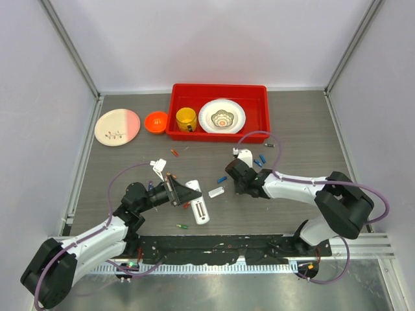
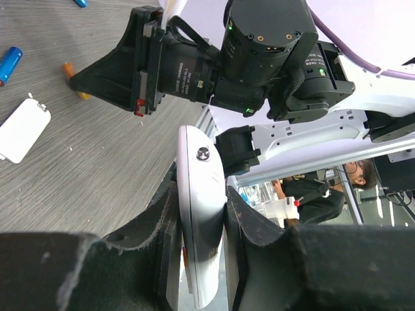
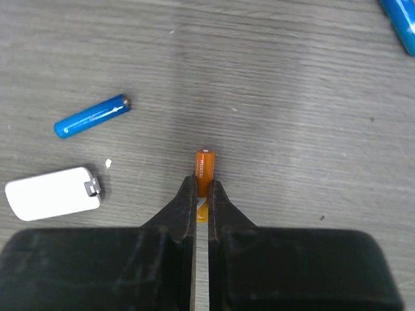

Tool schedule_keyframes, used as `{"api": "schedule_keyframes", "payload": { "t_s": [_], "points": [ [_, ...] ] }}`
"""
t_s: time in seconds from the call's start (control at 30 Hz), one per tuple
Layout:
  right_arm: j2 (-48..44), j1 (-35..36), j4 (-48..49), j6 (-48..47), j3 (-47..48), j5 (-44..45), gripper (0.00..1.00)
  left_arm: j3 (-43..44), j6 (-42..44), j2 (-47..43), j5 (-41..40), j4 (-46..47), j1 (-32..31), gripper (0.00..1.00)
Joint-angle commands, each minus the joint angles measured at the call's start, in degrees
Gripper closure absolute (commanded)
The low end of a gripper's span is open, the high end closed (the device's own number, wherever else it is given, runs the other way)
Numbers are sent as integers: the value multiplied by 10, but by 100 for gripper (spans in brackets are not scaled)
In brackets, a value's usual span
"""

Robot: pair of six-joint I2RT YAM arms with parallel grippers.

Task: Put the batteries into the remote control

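Right gripper (image 3: 201, 189) jaws nearly closed, pinching orange cell (image 3: 205, 167) near its middle, about half of it beyond the tips; left gripper (image 2: 202, 194) jaws clamp remote (image 2: 198, 162) edge-on. Cell likely light, rigid, slick (may pivot); mid-body hold looks safe.

This is a robot lab, not a home. Two robot arms, the left arm (image 1: 97, 236) and the right arm (image 1: 305, 188), are bolted to a black rail (image 1: 220, 249) at the edge of a gray table (image 1: 292, 129). Plain white walls (image 1: 207, 39) on metal posts (image 1: 71, 48) box the table in. Purple cables (image 1: 388, 208) loop off the arms. In the left wrist view, a person (image 2: 353, 175) with glasses is in the room past the table, among white frames and gear.
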Motion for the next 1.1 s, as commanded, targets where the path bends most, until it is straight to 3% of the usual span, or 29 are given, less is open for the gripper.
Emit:
{"api": "schedule_keyframes", "payload": {
  "t_s": [0.0,0.03,0.07,0.17,0.3,0.5,0.73,0.9,1.07],
  "points": [
    [-53,1,-21,233,-1,97,99,19,12,3,-3,40,0,100],
    [-75,1,-33,289,-6,131,99,19,11,3,-9,41,0,100],
    [-86,1,-45,411,-17,147,99,19,11,2,-22,42,0,100],
    [-118,2,-74,592,-38,182,99,17,10,-2,-69,28,0,100],
    [-93,4,-93,692,-23,208,99,-3,1,-17,-139,13,-1,100],
    [37,2,-262,816,89,185,99,-22,2,-74,-191,-15,-1,100],
    [59,2,-261,851,89,172,99,-26,16,-150,-215,-105,-1,100],
    [70,2,-249,829,89,161,79,-29,23,-185,-228,-136,-1,100],
    [66,2,-220,816,63,151,71,-39,17,-192,-233,-127,-1,100]
  ]
}}
